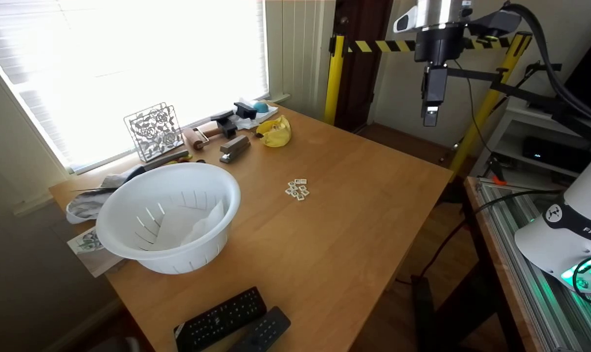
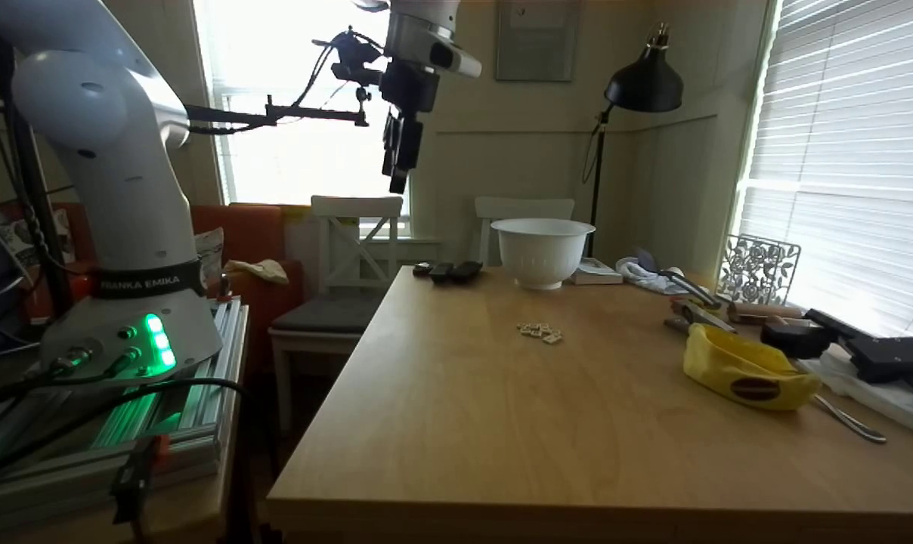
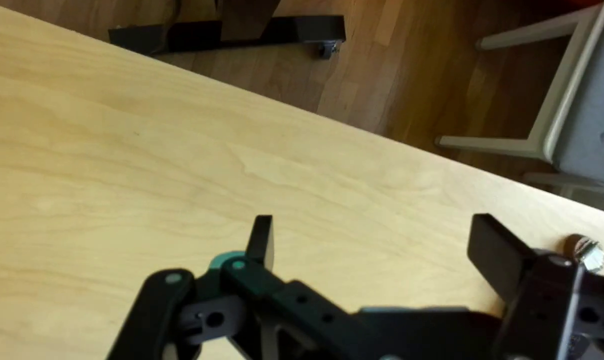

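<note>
small square tiles [image 1: 297, 189] lay clustered on the wooden table [image 1: 354, 220], well apart from the gripper [image 3: 374, 235] above it (its fingers [image 3: 499, 257] spread wide). a white colander [image 1: 193, 258] stood apart from the tiles, with black remote controls [image 1: 223, 319] near it.

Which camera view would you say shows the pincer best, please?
The wrist view: there the pincer appears large, its fingers plainly apart with tabletop showing between them. Both exterior views show it smaller, its fingers nearly lined up, so the gap barely shows.
</note>
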`<state>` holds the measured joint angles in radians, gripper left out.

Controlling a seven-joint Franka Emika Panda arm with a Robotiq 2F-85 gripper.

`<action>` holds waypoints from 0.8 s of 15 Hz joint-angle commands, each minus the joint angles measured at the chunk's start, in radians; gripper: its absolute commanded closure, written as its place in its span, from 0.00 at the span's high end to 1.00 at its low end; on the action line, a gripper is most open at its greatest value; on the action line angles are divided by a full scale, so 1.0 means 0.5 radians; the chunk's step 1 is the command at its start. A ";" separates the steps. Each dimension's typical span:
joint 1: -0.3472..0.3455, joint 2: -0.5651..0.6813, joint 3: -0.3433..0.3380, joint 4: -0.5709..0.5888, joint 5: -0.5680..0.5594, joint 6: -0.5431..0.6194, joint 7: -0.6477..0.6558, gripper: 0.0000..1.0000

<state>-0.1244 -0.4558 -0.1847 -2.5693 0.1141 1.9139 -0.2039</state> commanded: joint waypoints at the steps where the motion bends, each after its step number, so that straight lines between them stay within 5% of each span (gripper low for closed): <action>1: -0.034 0.121 0.009 0.022 -0.043 0.241 0.059 1.00; 6: -0.019 0.400 0.005 0.167 -0.020 0.432 0.076 1.00; 12: -0.020 0.292 -0.002 0.079 -0.005 0.413 0.032 1.00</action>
<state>-0.1355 -0.3097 -0.1845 -2.5311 0.1121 2.1221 -0.1884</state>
